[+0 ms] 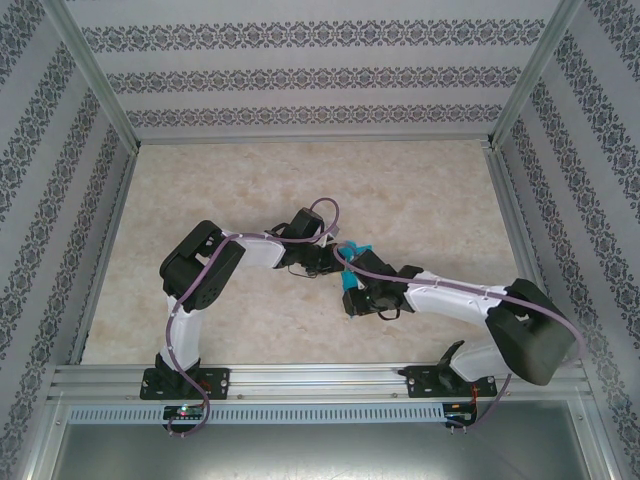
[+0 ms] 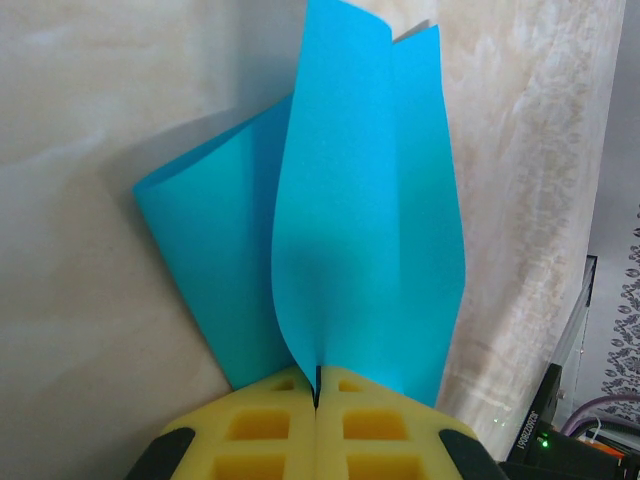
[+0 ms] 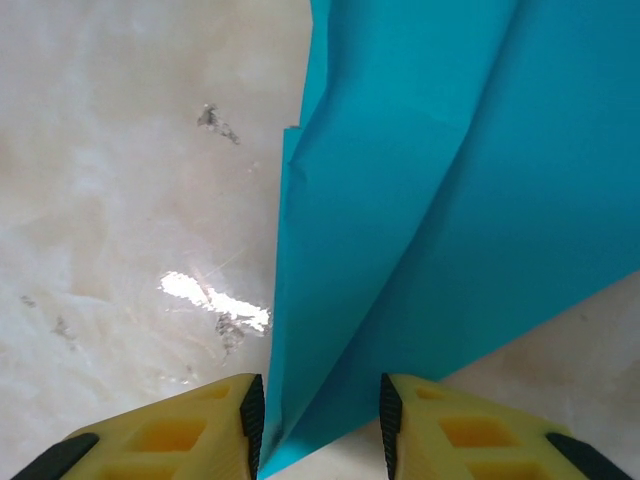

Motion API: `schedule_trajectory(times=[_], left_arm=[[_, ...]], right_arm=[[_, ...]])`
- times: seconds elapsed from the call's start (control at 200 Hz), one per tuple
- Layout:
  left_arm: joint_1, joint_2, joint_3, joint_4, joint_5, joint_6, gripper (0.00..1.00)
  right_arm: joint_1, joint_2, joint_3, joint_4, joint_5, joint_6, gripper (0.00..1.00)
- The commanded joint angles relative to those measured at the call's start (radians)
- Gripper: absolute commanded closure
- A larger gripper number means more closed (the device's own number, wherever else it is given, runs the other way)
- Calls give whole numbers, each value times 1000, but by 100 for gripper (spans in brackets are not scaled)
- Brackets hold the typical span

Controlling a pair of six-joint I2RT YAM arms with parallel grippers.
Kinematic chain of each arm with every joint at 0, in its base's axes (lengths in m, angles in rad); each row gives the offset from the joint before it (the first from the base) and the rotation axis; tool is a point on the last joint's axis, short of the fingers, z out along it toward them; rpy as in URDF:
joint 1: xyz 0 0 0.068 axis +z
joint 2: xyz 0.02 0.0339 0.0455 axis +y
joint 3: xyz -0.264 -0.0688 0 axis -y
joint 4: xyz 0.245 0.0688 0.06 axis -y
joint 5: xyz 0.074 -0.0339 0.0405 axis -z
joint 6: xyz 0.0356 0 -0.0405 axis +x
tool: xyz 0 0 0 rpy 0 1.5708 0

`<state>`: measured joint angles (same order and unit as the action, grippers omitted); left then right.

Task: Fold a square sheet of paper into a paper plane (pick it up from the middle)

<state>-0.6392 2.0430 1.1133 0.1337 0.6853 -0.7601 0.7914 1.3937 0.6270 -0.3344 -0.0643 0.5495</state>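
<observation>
Paper [image 1: 358, 250] from above: sitting mid-table between left gripper [image 1: 335, 262] and right gripper [image 1: 348, 275], close together. Left wrist: pinching paper [image 2: 360, 250] tight in shut pads [image 2: 270, 425], bending it into loose upright curls, not creasing sharply. Right wrist: straddling a doubled paper [image 3: 450, 200] edge with parted jaws, not clamping. Judging by this: well past the first fold; showing a pointed nose and layered folds.

Beige marbled tabletop [image 1: 250, 190], grey-patterned striped walls [image 1: 310, 80], aluminium rail [image 1: 300, 378] along near edge
</observation>
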Motion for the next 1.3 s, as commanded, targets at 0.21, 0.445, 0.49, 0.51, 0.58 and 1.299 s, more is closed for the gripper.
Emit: schedule_trajectory(times=[0.21,0.445,0.49,0.51,0.58,1.299], left_arm=[[3,31,15,-20,-11,37,100],[3,-13,25,-70,-12,64,100],[3,-19,28,-85,-12,71,100],[2,-21,30,-88,-12,71,100],[3,-27,32,-105,-12,81,100],[3,-47,54,-233,-13,169,100]], right_arm=[[44,70,31,-54,147,-22,68],[60,110,28,-70,198,-9,73],[61,114,24,-68,202,-2,74],[60,114,22,-65,202,-2,74],[61,117,18,-58,199,2,74],[71,129,5,-66,218,13,75]])
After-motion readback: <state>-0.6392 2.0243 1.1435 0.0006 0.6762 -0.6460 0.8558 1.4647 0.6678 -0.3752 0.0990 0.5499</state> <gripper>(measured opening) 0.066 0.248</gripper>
